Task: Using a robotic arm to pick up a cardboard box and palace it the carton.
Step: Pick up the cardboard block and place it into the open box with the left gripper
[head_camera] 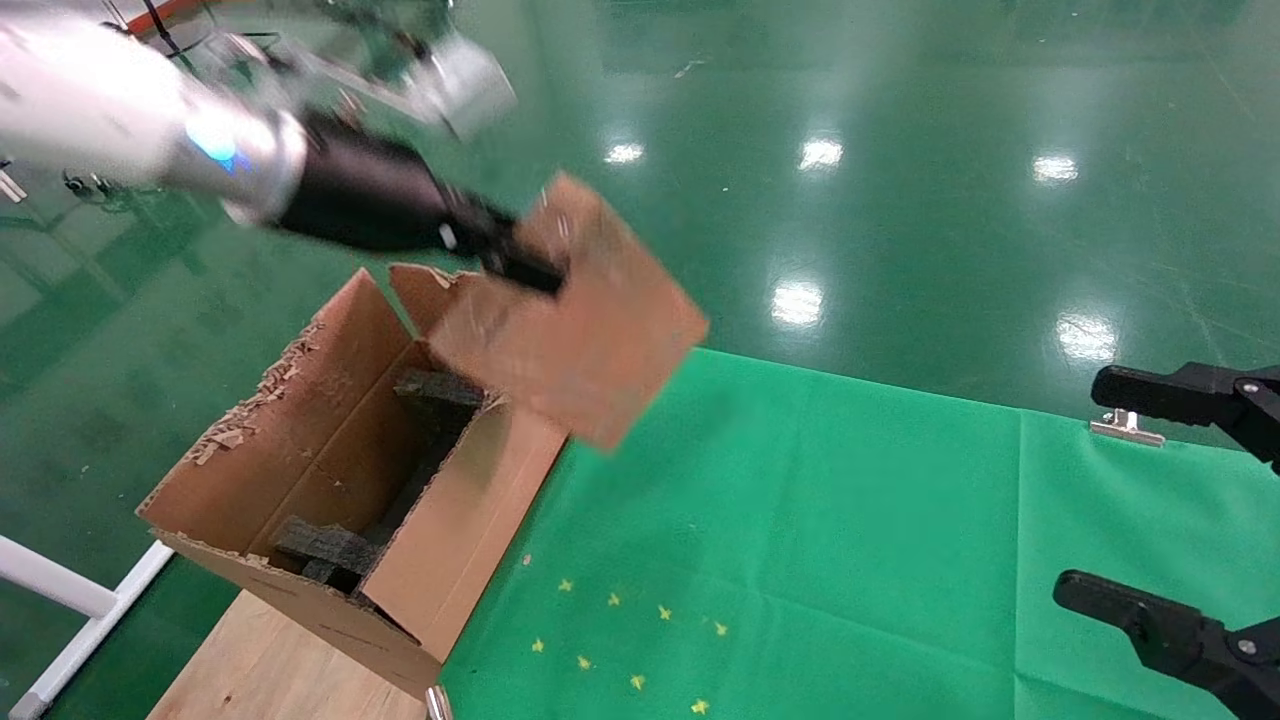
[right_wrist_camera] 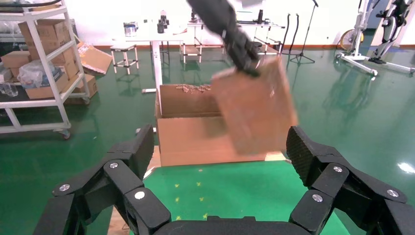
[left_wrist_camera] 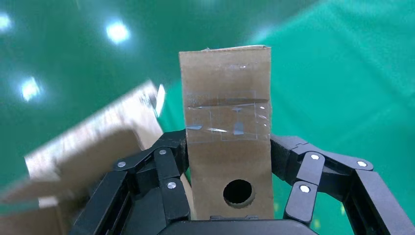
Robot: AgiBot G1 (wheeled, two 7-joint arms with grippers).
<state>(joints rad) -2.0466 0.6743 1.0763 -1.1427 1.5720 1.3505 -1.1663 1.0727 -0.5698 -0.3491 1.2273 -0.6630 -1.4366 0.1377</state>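
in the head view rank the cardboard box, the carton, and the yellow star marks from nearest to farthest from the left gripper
1. The cardboard box: clamped in the left gripper, held in the air.
2. The carton: just below the held box, at the table's left edge.
3. The yellow star marks: lowest in view, on the green cloth.

The right gripper (right_wrist_camera: 222, 161) is sitting low with its jaws spread wide over the green cloth (right_wrist_camera: 235, 188). Beyond it, the left gripper (right_wrist_camera: 244, 56) is pinching the cardboard box (right_wrist_camera: 254, 110) by its top edge, hanging it tilted in front of the carton (right_wrist_camera: 188, 132).
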